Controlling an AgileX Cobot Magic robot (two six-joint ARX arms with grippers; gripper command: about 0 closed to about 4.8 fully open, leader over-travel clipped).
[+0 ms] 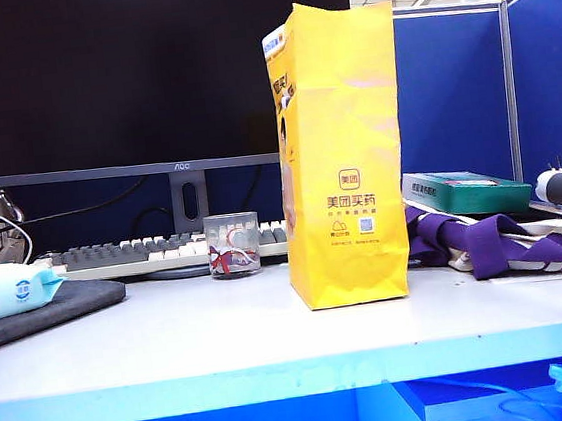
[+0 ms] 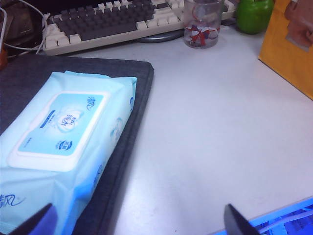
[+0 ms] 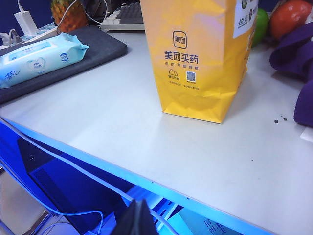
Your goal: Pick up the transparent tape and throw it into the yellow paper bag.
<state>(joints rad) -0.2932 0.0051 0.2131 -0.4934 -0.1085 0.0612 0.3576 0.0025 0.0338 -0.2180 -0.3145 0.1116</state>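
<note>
My left gripper (image 2: pixel 139 223): two dark, wedge-shaped fingertips. My right gripper (image 3: pixel 137 220): one dark, tapered tip visible.

Paper bag (image 1: pixel 340 154) right of glass cup (image 1: pixel 232 246); keyboard (image 1: pixel 165 251) behind

free: counter (image 1: pixel 173 332) front, left of bag (image 1: pixel 340 154) | blocked: wipes (image 2: pixel 58 147) on mat (image 2: pixel 132 122), cup (image 1: pixel 232 246), cloth (image 1: pixel 495 238) right of bag
</note>
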